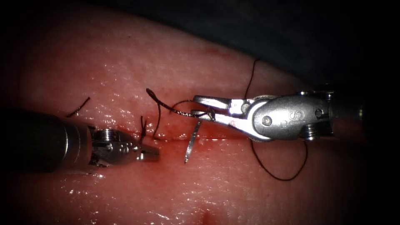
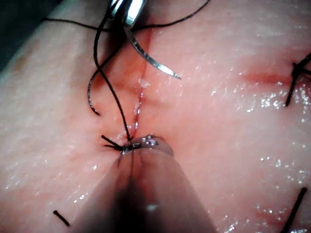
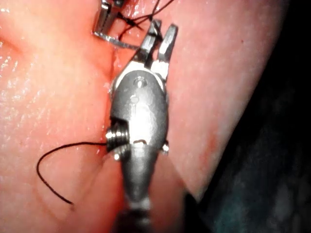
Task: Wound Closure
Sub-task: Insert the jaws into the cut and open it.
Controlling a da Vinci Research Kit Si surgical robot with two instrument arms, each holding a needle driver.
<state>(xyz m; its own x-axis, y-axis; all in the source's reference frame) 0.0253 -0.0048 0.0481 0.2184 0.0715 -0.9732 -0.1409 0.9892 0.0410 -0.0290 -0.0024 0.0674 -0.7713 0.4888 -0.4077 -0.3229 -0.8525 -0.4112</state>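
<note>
The tissue [image 1: 216,187] has a cut [image 1: 216,138] running across, wet with red fluid. My left tool [image 1: 149,155] sits at the cut's left end, jaws shut on nothing beside a knot [image 2: 127,144]. From the right, my right tool [image 1: 201,106] reaches over the cut with its jaws apart, and dark thread [image 1: 183,111] runs between them. The curved needle [image 1: 192,142] is out of the tissue. Its tail end is at the right tool's lower jaw and its tip [image 2: 176,76] points to the near side of the cut. The right tool's fingers [image 3: 168,40] stand spread.
A thread loop [image 1: 287,177] lies on the tissue under the right tool's wrist, and more thread [image 1: 250,79] runs up behind it. A cut thread end [image 1: 79,107] lies left of the cut. The tissue's far edge [image 1: 266,62] drops into dark background.
</note>
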